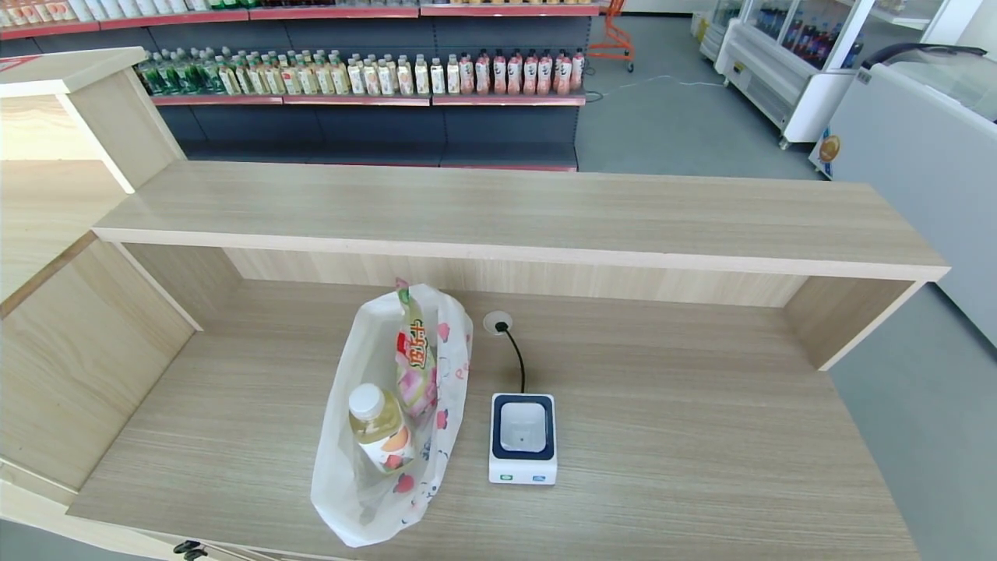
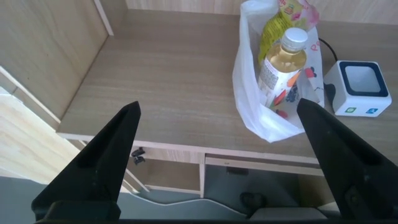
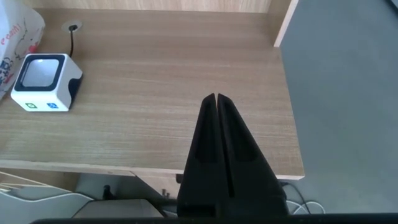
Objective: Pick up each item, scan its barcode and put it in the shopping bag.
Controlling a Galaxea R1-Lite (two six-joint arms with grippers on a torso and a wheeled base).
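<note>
A white plastic shopping bag [image 1: 374, 475] lies on the wooden counter, left of centre. Inside it are a bottle of yellowish drink [image 1: 378, 428] with a white cap and a colourful snack packet [image 1: 415, 351]. The bag [image 2: 252, 106] with the bottle [image 2: 283, 62] also appears in the left wrist view. A white barcode scanner [image 1: 523, 439] with a dark-framed window sits just right of the bag. My left gripper [image 2: 217, 118] hangs open before the counter's front edge, nothing between its fingers. My right gripper [image 3: 216, 99] is shut and empty, before the counter's front right part, right of the scanner [image 3: 42, 81].
A black cable [image 1: 516, 354] runs from the scanner to a round port [image 1: 497, 321] in the counter. A raised ledge [image 1: 514, 210] spans the back, with side panels left and right. Shelves of bottles [image 1: 358, 74] stand behind. Drawers [image 2: 168, 174] sit under the front edge.
</note>
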